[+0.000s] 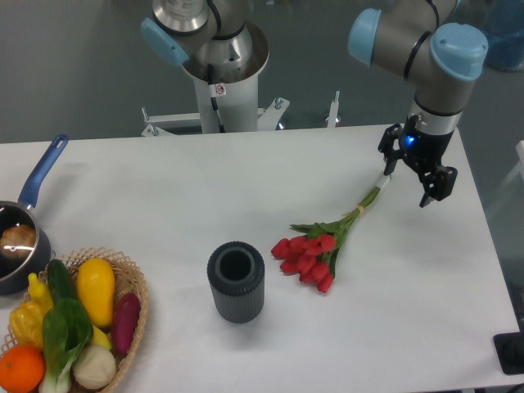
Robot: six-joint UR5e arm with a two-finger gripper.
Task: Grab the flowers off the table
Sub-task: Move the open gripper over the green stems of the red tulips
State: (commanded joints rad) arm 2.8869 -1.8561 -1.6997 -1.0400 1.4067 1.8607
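The flowers [309, 254], a bunch of red tulips with green leaves, lie on the white table [147, 205] right of centre. Their thin tied stems [364, 205] run up and to the right. My gripper [409, 178] hangs at the far right of the table, just beyond the stem tips, pointing down. Its fingers are spread, and it is open with nothing held. The left finger [387, 161] appears right beside the stem ends in the picture; I cannot tell how high above the table it is or whether it touches them.
A dark grey ribbed cylinder vase [236, 282] stands upright left of the blooms. A wicker basket [131, 282] of vegetables and fruit sits at the front left corner. A blue-handled pot [20, 237] is at the left edge. The robot base [221, 74] stands behind the table.
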